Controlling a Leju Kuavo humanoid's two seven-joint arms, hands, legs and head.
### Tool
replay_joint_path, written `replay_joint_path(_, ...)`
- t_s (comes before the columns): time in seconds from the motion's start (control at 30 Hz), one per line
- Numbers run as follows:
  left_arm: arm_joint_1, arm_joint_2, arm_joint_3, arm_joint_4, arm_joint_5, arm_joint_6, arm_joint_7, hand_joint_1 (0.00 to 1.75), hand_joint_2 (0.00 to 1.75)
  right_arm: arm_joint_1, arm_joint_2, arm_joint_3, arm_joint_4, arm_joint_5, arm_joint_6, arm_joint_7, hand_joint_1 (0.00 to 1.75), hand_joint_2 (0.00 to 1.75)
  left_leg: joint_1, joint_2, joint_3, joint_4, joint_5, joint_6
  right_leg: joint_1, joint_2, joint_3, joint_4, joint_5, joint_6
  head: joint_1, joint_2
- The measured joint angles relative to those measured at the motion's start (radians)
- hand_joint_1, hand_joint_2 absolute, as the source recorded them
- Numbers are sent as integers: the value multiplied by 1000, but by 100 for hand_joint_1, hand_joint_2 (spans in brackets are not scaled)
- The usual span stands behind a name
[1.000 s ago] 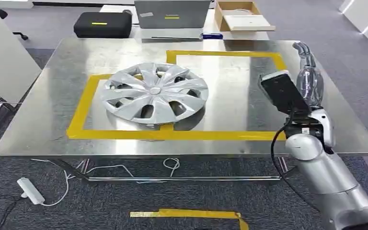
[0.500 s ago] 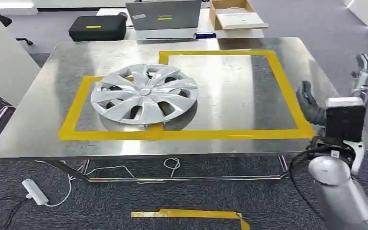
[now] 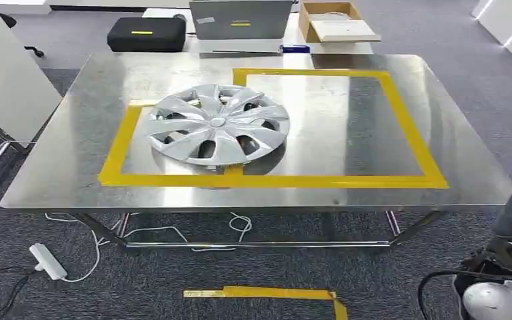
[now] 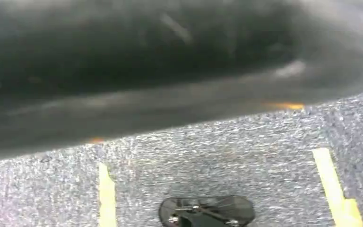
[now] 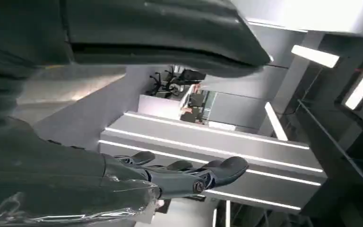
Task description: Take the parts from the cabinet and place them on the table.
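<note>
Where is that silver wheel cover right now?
In the head view the wheel cover lies flat on the steel table, left of centre, over the left part of the yellow tape outline.

You see the right arm's glossy silver rounded shell (image 3: 495, 301) ringed by a looping black cable (image 3: 433, 283); the right hand (image 5: 123, 156) shows a grey ribbed cover, dark fingers (image 5: 217, 172) and a small round screw.

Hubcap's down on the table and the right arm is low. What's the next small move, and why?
Probably turn away toward the cabinet for another part. The hubcap already lies on the table partly inside the yellow tape, and the right hand looks empty, fingers extended.
</note>
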Motion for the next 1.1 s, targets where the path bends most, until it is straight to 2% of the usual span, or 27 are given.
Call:
replay_joint_path(0.03,3,0,4,-4,-2,3,5,0,0,10,4,-2,-2,-5,-2,-3,0,0,0,1,-10,0,7,-1,0,0,16,-6,10,0,-1,0)
replay_joint_path(0.07,5,1,7,-10,-5,7,9,0,0,19,8,-3,-6,-8,-4,-5,0,0,0,1,-18,0,14,-3,0,0,54,-55,40,-2,0,0)
replay_joint_path(0.13,8,1,14,-18,-8,10,14,0,0,31,15,-4,-13,-12,-7,-8,0,0,0,0,-32,0,29,-9,0,0,171,-227,106,-8,0,0)
replay_joint_path(0.17,9,2,17,-24,-8,10,18,0,0,35,19,-4,-18,-14,-8,-9,0,0,0,0,-36,2,36,-15,0,0,231,-311,107,-13,0,0)
replay_joint_path(0.2,13,2,20,-29,-9,11,19,0,0,38,23,-4,-22,-15,-10,-10,0,0,-5,-1,-43,3,44,-22,5,2,257,-350,102,-16,1,0)
replay_joint_path(0.27,17,6,23,-36,-12,13,24,0,0,63,32,-8,-28,-20,-24,-14,0,0,-2,0,-43,-1,61,-35,9,2,232,-345,111,-24,1,0)
replay_joint_path(0.3,22,8,26,-40,-16,13,27,0,0,81,37,-11,-28,-27,-28,-14,0,0,-1,0,-42,-6,69,-42,11,2,228,-345,116,-32,0,0)
replay_joint_path(0.33,27,11,30,-43,-19,13,27,0,0,92,43,-16,-27,-32,-31,-14,0,0,0,-3,-46,-4,71,-47,4,-1,221,-352,129,-41,4,0)
replay_joint_path(0.37,31,13,37,-46,-22,14,30,0,0,100,51,-21,-27,-41,-36,-12,0,0,1,-3,-55,9,36,-52,3,-4,212,-351,139,-50,1,0)
replay_joint_path(0.4,37,11,40,-51,-27,16,36,0,0,114,58,-29,-27,-50,-39,-8,0,0,2,-4,-65,54,-31,-56,3,-4,202,-351,148,-59,-5,0)
replay_joint_path(0.47,45,11,49,-62,-34,17,43,0,0,152,75,-50,-24,-70,-41,1,0,0,2,-4,-93,205,-149,-61,5,-6,180,-349,166,-60,-6,0)
replay_joint_path(0.5,50,12,55,-69,-41,20,50,0,0,173,88,-65,-19,-87,-38,12,0,0,2,-4,-101,271,-174,-61,7,-8,176,-348,176,-60,-6,0)
replay_joint_path(0.53,55,13,64,-81,-52,24,64,0,0,193,108,-89,-4,-112,-23,18,0,0,2,-4,-92,295,-166,-61,8,-10,161,-345,185,-61,-6,0)
replay_joint_path(0.57,61,13,70,-91,-60,27,72,0,0,208,123,-110,8,-127,-12,14,0,0,2,-4,-68,283,-139,-59,9,-10,149,-343,193,-60,-6,0)
replay_joint_path(0.6,69,13,77,-101,-66,28,79,0,0,226,139,-132,18,-138,-3,2,0,0,1,-4,-23,226,-101,-54,11,-10,135,-339,200,-59,-5,0)
replay_joint_path(0.63,76,14,81,-113,-72,28,82,0,0,237,155,-156,26,-145,5,-3,0,0,-1,-4,35,144,-73,-48,12,-9,125,-335,205,-57,-6,0)
replay_joint_path(0.67,81,14,87,-122,-77,28,87,0,0,245,171,-175,33,-144,14,9,0,0,-5,-5,102,43,-63,-37,10,-8,117,-330,210,-55,-5,0)
replay_joint_path(0.7,83,14,96,-130,-84,28,93,0,0,250,187,-193,45,-140,25,27,0,0,-8,-5,138,-20,-79,-30,17,-7,107,-325,215,-49,-6,0)
replay_joint_path(0.8,91,14,111,-149,-104,28,104,0,0,267,232,-254,99,-138,83,66,0,0,-12,-5,135,-39,-80,-27,12,-8,98,-328,238,-33,-5,0)
replay_joint_path(0.83,98,10,119,-155,-115,27,111,0,0,272,253,-281,126,-130,110,76,0,0,-6,-4,127,-48,-69,-18,17,-7,93,-327,244,-25,-5,0)
replay_joint_path(0.87,102,6,127,-162,-129,23,116,0,0,275,276,-314,160,-114,146,84,0,0,-1,1,119,-50,-59,-11,15,-5,84,-320,225,-21,-4,0)
replay_joint_path(0.9,106,4,141,-171,-146,18,122,0,0,274,303,-354,204,-94,188,90,0,0,-1,2,108,-50,-51,-5,14,-2,62,-279,166,-13,1,0)
replay_joint_path(0.97,113,-6,169,-187,-183,4,136,0,0,272,359,-439,302,-33,276,111,0,0,-3,2,88,-49,-34,0,7,-1,20,-125,57,-5,1,0)
replay_joint_path(1.0,116,-10,186,-193,-199,-5,143,0,0,274,390,-488,352,-11,308,124,0,0,-4,2,74,-48,-24,0,7,-1,4,-52,27,-2,2,0)
replay_joint_path(1.03,120,-13,198,-197,-208,-10,149,0,0,275,409,-517,392,3,319,135,0,0,-5,1,62,-47,-15,0,6,-1,6,-23,32,-1,2,0)
replay_joint_path(1.07,125,-18,208,-202,-219,-13,153,0,0,275,425,-540,427,16,322,148,0,0,-5,1,51,-47,-7,-2,5,-1,30,-37,61,-1,1,0)
replay_joint_path(1.1,130,-21,220,-206,-231,-20,158,0,0,276,437,-556,463,30,327,168,0,0,-5,2,41,-46,1,-5,5,-1,73,-91,100,-1,2,0)
